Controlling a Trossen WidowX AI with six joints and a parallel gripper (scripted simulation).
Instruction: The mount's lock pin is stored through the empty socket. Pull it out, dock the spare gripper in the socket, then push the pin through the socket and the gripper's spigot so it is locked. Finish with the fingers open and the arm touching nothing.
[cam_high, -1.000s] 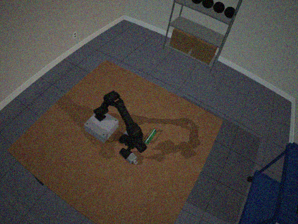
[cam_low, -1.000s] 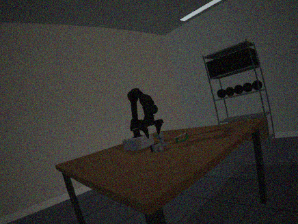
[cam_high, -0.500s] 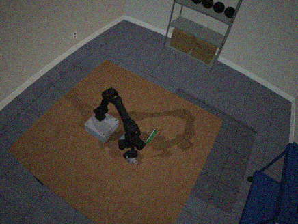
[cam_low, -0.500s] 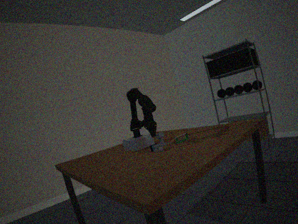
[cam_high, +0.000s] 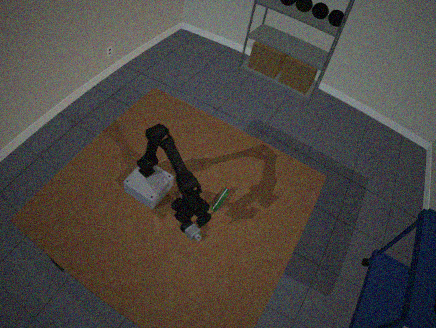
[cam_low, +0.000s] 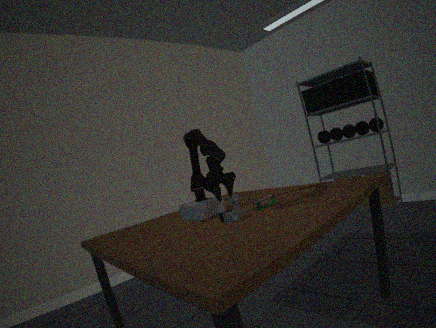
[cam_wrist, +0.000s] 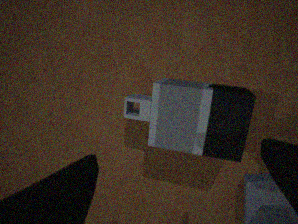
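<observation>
The spare gripper (cam_high: 192, 231) (cam_low: 231, 216) (cam_wrist: 180, 117) lies on the table, a grey block with a black end and a small spigot. The spigot (cam_wrist: 137, 108) has a square hole and points left in the wrist view. My gripper (cam_high: 194, 221) (cam_low: 225, 197) (cam_wrist: 179, 155) is wide open and empty above the spare gripper, with the fingers pointing down. A thin green-and-white piece (cam_high: 220, 200) (cam_low: 266, 202) lies on the table beside the arm; it is too small to tell whether it is the pin. I cannot make out the socket.
A pale box (cam_high: 145, 187) (cam_low: 195, 211) (cam_wrist: 257, 200) stands by the arm's base, behind the spare gripper. The wooden table (cam_high: 240, 280) (cam_low: 165, 260) ends in a drop to the floor. A shelf rack (cam_high: 295, 42) (cam_low: 345, 107) and a blue chair (cam_high: 392, 272) stand beyond it.
</observation>
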